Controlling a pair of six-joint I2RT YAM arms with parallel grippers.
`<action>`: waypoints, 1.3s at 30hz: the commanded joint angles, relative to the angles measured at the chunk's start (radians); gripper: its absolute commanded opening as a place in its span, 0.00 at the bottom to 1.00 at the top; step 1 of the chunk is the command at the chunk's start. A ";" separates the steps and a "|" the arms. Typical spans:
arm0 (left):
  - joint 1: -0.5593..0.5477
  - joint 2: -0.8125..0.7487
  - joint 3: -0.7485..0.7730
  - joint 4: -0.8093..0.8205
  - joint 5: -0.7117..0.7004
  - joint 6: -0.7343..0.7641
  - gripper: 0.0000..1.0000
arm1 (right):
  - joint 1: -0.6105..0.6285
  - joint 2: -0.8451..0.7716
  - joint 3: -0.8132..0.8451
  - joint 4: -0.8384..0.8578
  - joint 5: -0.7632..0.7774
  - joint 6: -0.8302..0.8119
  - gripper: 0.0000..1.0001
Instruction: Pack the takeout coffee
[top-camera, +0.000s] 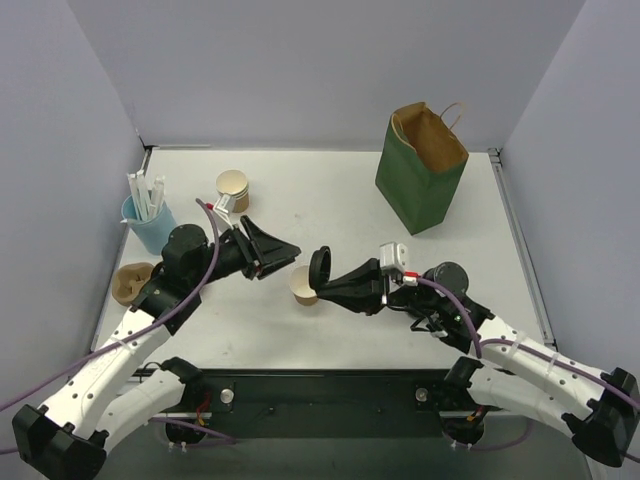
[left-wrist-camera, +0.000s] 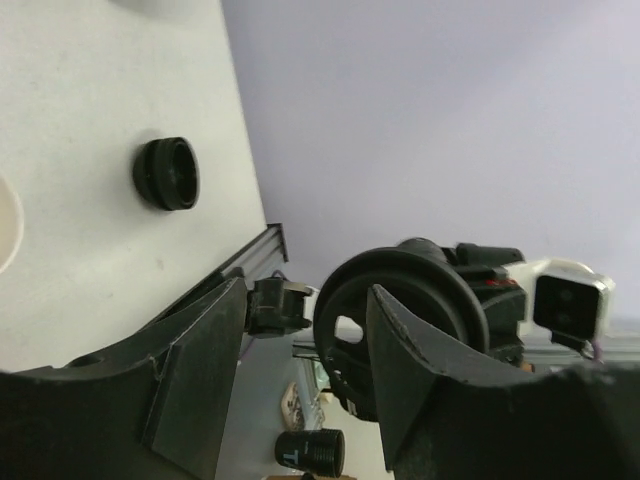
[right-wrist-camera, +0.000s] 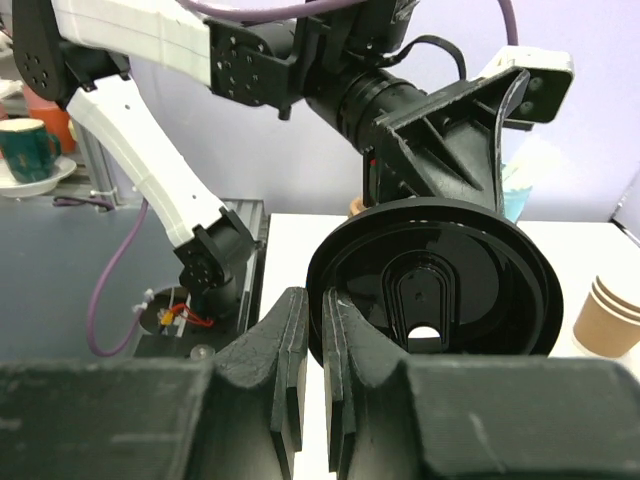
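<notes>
No lidded kraft cup shows in any view. A lidless tan paper cup (top-camera: 303, 287) stands at the table's middle. My right gripper (top-camera: 323, 283) is shut on the rim of a separate black lid (top-camera: 319, 265) and holds it on edge just above and right of that cup. The right wrist view shows its gripper (right-wrist-camera: 315, 300) pinching the lid (right-wrist-camera: 440, 290). My left gripper (top-camera: 278, 258) is open and empty, just left of the cup, its jaws facing the lid. In the left wrist view its gripper (left-wrist-camera: 305, 300) frames the lid (left-wrist-camera: 430, 275). The green bag (top-camera: 420, 170) stands open at the back right.
Stacked lidless tan cups (top-camera: 232, 188) stand back left, also in the right wrist view (right-wrist-camera: 610, 315). A blue cup with white straws (top-camera: 150, 215) and a brown cup (top-camera: 130, 283) sit at the left edge. A black lid stack (top-camera: 447, 275) lies by my right arm, also seen in the left wrist view (left-wrist-camera: 167, 173).
</notes>
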 joint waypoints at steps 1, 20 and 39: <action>0.044 -0.021 -0.037 0.326 0.210 -0.117 0.60 | -0.030 0.070 0.045 0.405 -0.126 0.088 0.00; 0.047 -0.133 -0.083 0.238 0.213 -0.107 0.50 | -0.025 0.250 0.096 0.805 -0.175 0.376 0.00; 0.045 -0.139 -0.201 0.458 0.191 -0.234 0.35 | -0.011 0.310 0.099 0.892 -0.160 0.434 0.00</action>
